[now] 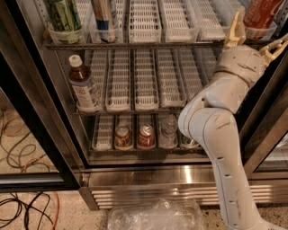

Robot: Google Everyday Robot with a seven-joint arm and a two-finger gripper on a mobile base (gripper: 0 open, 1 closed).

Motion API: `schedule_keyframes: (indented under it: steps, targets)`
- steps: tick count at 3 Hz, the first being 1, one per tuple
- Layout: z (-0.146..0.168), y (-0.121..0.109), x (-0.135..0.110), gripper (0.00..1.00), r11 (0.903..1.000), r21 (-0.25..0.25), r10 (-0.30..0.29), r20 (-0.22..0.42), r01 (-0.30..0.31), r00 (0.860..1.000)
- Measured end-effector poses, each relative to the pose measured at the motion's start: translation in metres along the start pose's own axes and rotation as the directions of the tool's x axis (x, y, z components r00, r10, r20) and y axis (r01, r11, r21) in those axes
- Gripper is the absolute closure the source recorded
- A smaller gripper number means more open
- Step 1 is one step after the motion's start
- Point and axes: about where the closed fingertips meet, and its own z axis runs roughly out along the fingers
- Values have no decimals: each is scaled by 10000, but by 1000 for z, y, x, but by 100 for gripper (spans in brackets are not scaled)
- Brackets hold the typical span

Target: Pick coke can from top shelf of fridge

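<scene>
Hovering near one coke can [262, 11], the claw [261, 28] gapes wide.

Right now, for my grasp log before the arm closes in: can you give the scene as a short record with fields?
target: coke can, upright, far right of top shelf
grasp: tool open, fingers spread at the can's base, not gripping
also up top: green-labelled can, far left
middle shelf: tea bottle, left
fridge: door open
</scene>
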Motion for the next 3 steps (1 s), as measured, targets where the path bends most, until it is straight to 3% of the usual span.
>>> schedule_keyframes:
  steps: [3]
  targets:
    - [5,27,-4,28,9904,-1344,334,-23,-334,9994]
